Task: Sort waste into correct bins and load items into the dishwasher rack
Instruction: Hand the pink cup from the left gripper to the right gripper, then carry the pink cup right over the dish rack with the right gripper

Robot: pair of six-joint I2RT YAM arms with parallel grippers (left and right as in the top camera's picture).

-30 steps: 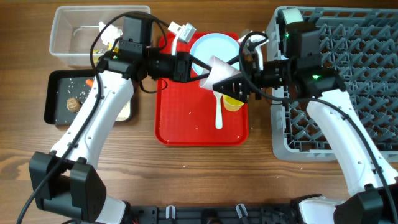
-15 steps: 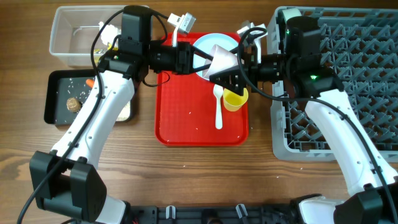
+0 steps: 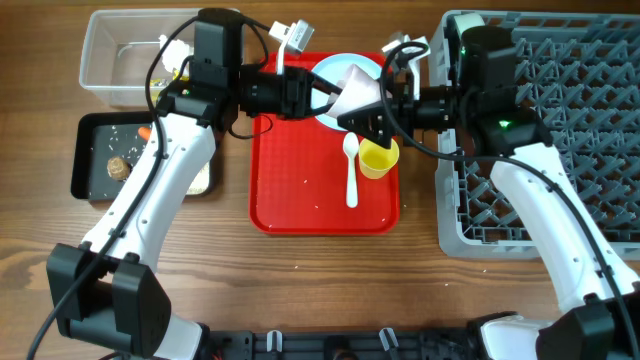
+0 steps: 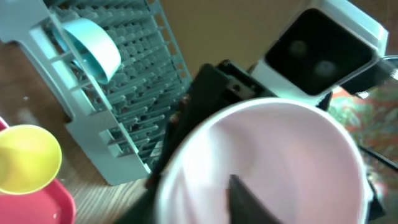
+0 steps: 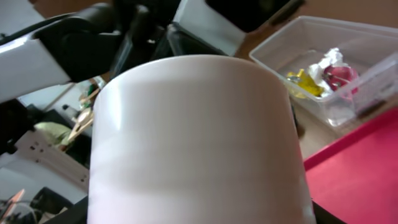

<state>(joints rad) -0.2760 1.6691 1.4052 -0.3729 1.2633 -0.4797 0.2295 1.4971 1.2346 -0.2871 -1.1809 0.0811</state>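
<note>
Overhead view of a wooden table [image 3: 320, 270] with my two arms meeting above a red tray [image 3: 290, 190]. Between them, lifted off the tray, is the pink cup [image 3: 358, 90], tipped on its side with its mouth facing left.

My left claw [image 3: 335, 100] reaches in from the left. In its wrist view the cup's pale pink inside fills the frame and one dark finger [image 4: 242, 199] sits inside the rim, and this claw is letting go of the cup's wall.

My right claw [image 3: 378, 118] reaches in from the right, at the cup's base. Its wrist view shows the cup's smooth outer wall, very close. This claw is gripping the cup.

On the red tray below, the yellow cup [image 3: 377, 158] stands upright just beside the white spoon [image 3: 350, 170], which lies lengthwise. The light blue plate [image 3: 330, 72] lies at the tray's far end, partly hidden under the cup and arms.

The grey rack [image 3: 560, 130] is at the right of the table. The left wrist view shows a light blue bowl [image 4: 93, 53] propped on edge among its pegs.

At the far left, the clear tub [image 3: 110, 60] holds red and yellow wrappers [image 5: 314, 74]. Just in front of it, the black tray [image 3: 85, 160] holds a brown lump [image 3: 117, 165] and a bit of carrot [image 3: 146, 131].
</note>
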